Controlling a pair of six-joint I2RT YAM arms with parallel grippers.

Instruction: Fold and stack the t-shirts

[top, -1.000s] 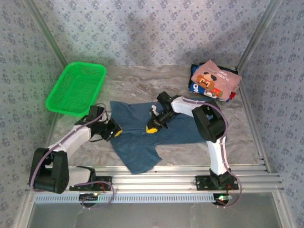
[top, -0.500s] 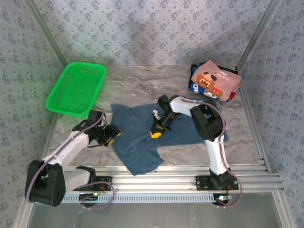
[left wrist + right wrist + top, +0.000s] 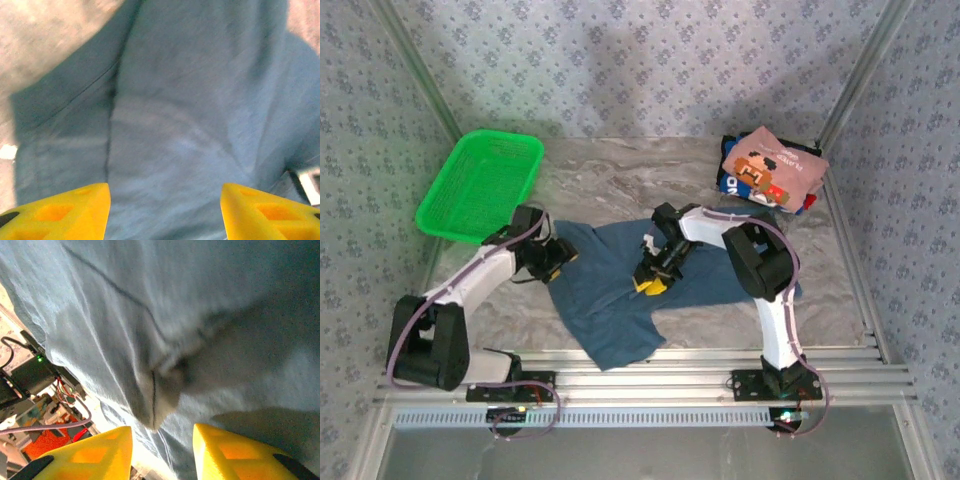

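Shifted farther up the cloth's left edge, the left gripper (image 3: 559,256) hovers, jaws wide, over the sleeve of the plain dusty teal-blue cloth t-shirt (image 3: 605,300) spread on the marbled counter (image 3: 620,168); the right gripper (image 3: 648,282), jaws parted, sits low over its middle; folding seems imminent.

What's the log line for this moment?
left gripper open over teal t-shirt | right gripper open at its bunched fold | pink t-shirt tops far-right stack

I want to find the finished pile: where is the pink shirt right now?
In the top view the pink shirt lies folded at the far right corner of the table, on top of dark blue shirts.
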